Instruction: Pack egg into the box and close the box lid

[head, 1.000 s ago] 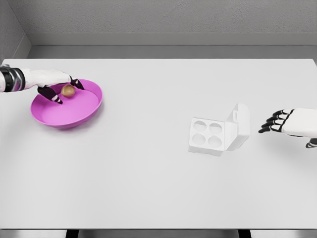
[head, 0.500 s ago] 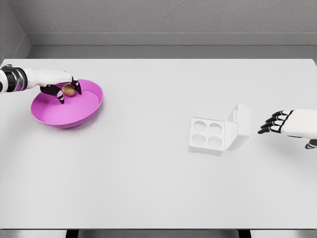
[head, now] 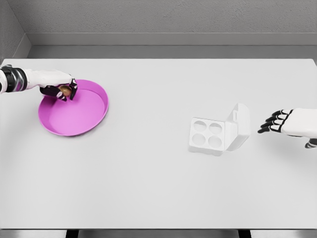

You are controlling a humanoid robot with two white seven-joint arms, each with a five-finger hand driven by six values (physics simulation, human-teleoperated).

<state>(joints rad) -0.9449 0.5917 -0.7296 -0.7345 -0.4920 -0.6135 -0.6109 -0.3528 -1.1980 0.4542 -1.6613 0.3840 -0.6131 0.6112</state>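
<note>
Head view shows the left hand (head: 60,88) with dark fingers curled tight around the brown egg (head: 64,90), over the far left rim of the pink bowl (head: 74,116). Well apart at right, the white 4-cup egg box (head: 208,135) sits with its lid (head: 238,126) raised, and the right hand (head: 283,122) hovers just beside it, fingers loosely spread, holding nothing.

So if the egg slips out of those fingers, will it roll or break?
Likely both risks. The egg is small and rounded, so it would probably roll inside the pink bowl. The left hand has curled tightly around it; eggshell may crack under squeezing.
</note>
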